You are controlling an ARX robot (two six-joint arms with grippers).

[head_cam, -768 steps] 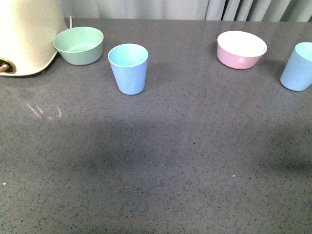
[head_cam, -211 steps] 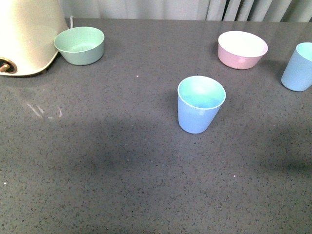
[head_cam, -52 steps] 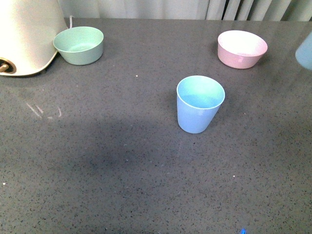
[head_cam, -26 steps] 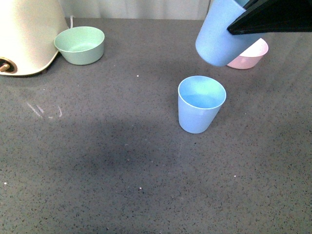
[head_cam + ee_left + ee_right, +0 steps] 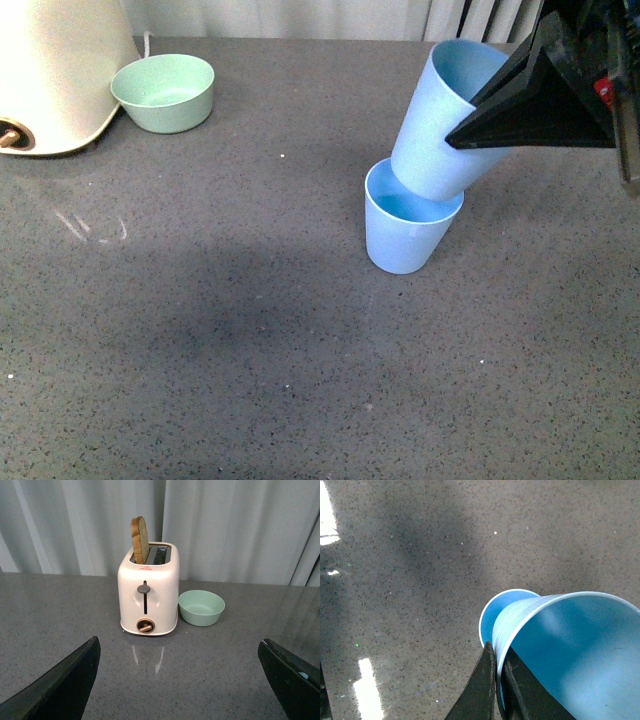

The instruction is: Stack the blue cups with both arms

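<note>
- Right gripper (image 5: 496, 680) is seen pinched shut on the wall of the carried blue cup (image 5: 442, 118), one dark finger inside the rim and one outside, with only the plastic between them.
- Left gripper (image 5: 175, 680) is seen with its two fingers spread wide at the frame edges and nothing between them; a toaster (image 5: 148, 595) and a green bowl (image 5: 201, 607) lie ahead of it, and no cup is in its sight.
- The step in hand is judged to be the nesting itself: the carried cup is held tilted, its base resting just inside the mouth of the standing blue cup (image 5: 405, 235).
- The standing cup lies directly below the right gripper, upright on the grey counter (image 5: 220, 320).
- For the next move, the right gripper probably needs to open and let the carried cup drop into the standing cup.
</note>
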